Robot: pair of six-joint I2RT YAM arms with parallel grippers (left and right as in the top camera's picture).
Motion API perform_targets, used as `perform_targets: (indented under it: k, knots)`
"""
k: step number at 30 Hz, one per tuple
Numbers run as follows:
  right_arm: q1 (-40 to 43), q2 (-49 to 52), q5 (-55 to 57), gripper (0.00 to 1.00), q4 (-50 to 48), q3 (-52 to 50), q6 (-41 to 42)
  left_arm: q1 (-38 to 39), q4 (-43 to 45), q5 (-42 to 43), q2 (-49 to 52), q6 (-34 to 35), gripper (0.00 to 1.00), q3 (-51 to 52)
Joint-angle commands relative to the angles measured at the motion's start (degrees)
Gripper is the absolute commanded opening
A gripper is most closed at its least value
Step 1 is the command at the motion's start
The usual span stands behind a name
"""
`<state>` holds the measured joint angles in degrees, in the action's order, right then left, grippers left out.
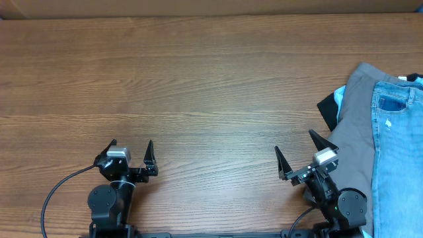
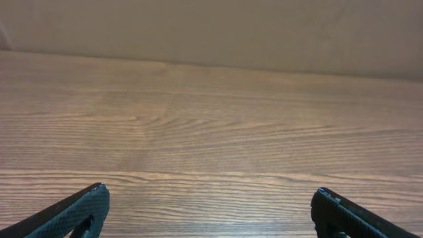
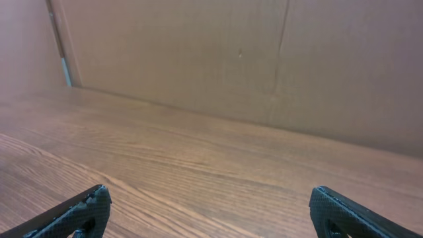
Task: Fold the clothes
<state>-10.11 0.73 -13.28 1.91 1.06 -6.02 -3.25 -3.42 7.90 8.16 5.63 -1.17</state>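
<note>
The table (image 1: 211,79) is mid-brown wood with fine, darker grain lines running across the frame. At the right edge of the overhead view, the jeans (image 1: 400,152) are light blue denim, with a deeper blue patch at the pocket and a few whitish flecks. Beside them, the trousers (image 1: 357,125) are a plain, flat grey. A black piece (image 1: 328,108) and a sliver of pale-blue cloth (image 1: 340,98) peek out at their left. The left tool (image 1: 131,143) and right tool (image 1: 293,140) are black, each with a silver-white block, and the cable (image 1: 59,188) is black. In the wrist views the backing wall (image 3: 198,53) is a dull tan.
</note>
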Motion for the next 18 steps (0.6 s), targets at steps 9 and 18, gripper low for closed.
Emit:
perform_targets:
  k: [9,18]
  knots:
    - [0.4,-0.5,0.7,1.0,-4.2,-0.6,2.0,0.0,3.3,3.9,-0.1,-0.3,1.0,-0.3]
    - [0.4,4.2,6.1,1.0,7.6,9.5,9.3,0.0,-2.1,-10.4,1.9,0.8,1.0,-11.1]
